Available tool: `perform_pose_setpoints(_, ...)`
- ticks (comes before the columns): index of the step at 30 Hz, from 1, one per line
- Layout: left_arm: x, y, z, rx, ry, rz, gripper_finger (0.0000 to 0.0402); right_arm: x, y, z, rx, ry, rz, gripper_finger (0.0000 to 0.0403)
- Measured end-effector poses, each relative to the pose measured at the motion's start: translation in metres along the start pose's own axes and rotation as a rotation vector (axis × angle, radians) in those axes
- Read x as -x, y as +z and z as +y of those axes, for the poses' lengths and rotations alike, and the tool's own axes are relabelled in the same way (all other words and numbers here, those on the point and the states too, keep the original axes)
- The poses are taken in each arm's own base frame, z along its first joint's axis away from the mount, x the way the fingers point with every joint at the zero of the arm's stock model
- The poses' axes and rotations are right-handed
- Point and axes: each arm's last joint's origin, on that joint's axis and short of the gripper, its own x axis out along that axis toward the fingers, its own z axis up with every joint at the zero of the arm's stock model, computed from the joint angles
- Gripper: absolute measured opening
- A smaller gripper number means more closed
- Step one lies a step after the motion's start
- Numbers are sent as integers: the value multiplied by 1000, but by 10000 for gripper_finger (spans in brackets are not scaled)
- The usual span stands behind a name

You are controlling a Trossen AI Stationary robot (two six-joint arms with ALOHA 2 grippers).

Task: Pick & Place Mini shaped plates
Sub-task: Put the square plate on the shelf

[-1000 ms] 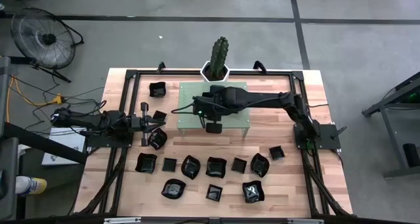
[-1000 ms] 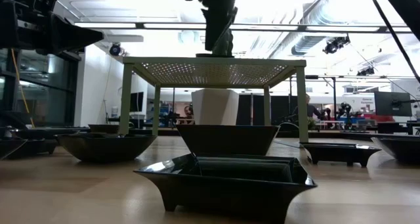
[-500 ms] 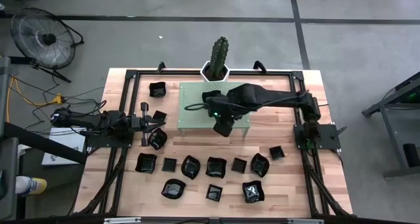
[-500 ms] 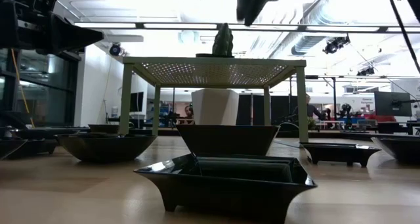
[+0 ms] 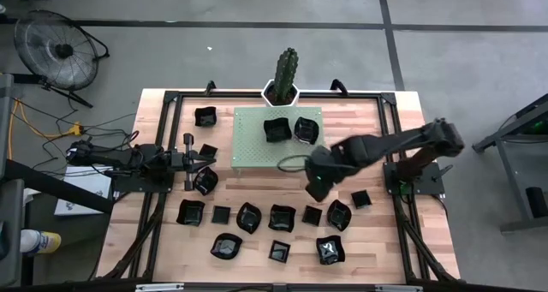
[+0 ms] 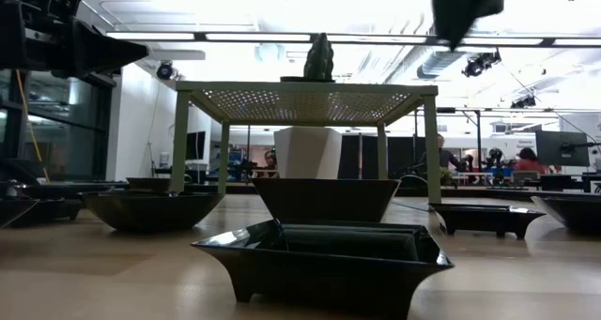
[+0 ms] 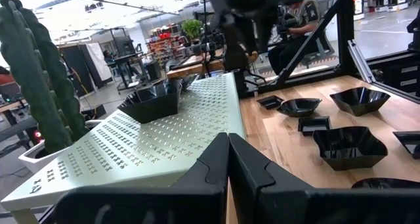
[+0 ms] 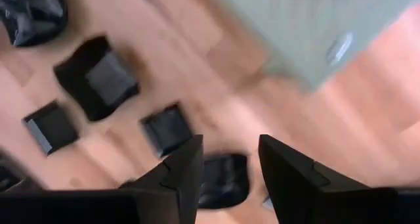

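Two mini shaped plates (image 5: pixel 276 129) (image 5: pixel 305 129), glossy black, rest on the pale green perforated stand (image 5: pixel 257 151). Several more lie on the wooden table in two rows near the front (image 5: pixel 282 217) (image 5: pixel 279 251), and three lie at the left (image 5: pixel 205 116). My right gripper (image 5: pixel 315 187) hangs open, pointing down, off the stand's near right corner and above the row. The right wrist view shows its empty fingers (image 8: pixel 230 155) over plates (image 8: pixel 98 79). My left gripper (image 5: pixel 208 159) waits shut and level at the table's left (image 7: pixel 228 161).
A cactus (image 5: pixel 283 69) in a white pot stands behind the stand. A black frame (image 5: pixel 171 99) runs around the table edges. Bare wood lies between the stand and the plate row (image 5: pixel 257 189). In the low view a square plate (image 6: pixel 324 259) stands close in front.
My right gripper has swung from over the stand toward the table's right and near edges, staying high, and its wrist has rolled. The two plates on the stand, covered by the arm before, now show.
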Motion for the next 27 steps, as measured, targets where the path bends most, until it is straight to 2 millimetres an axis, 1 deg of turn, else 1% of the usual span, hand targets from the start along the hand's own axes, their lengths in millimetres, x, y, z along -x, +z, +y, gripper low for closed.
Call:
perform_pose_setpoints(3, 0, 0, 0, 0, 0, 0, 0, -14, -23, -8, -69, 34, 36, 142)
perform_pose_setpoints(8, 0, 0, 0, 0, 0, 0, 0, -38, -58, -24, -161, 36, 83, 142)
perform_pose_setpoints(11, 0, 0, 0, 0, 0, 0, 0, -50, -74, -33, -196, 36, 124, 142)
perform_pose_setpoints(14, 0, 0, 0, 0, 0, 0, 0, -63, -88, -45, -236, -1, 153, 139)
perform_pose_setpoints(19, 0, 0, 0, 0, 0, 0, 0, -82, -103, -63, -320, -83, 178, 138)
perform_pose_setpoints(27, 0, 0, 0, 0, 0, 0, 0, -109, -114, -86, -392, -171, 249, 138)
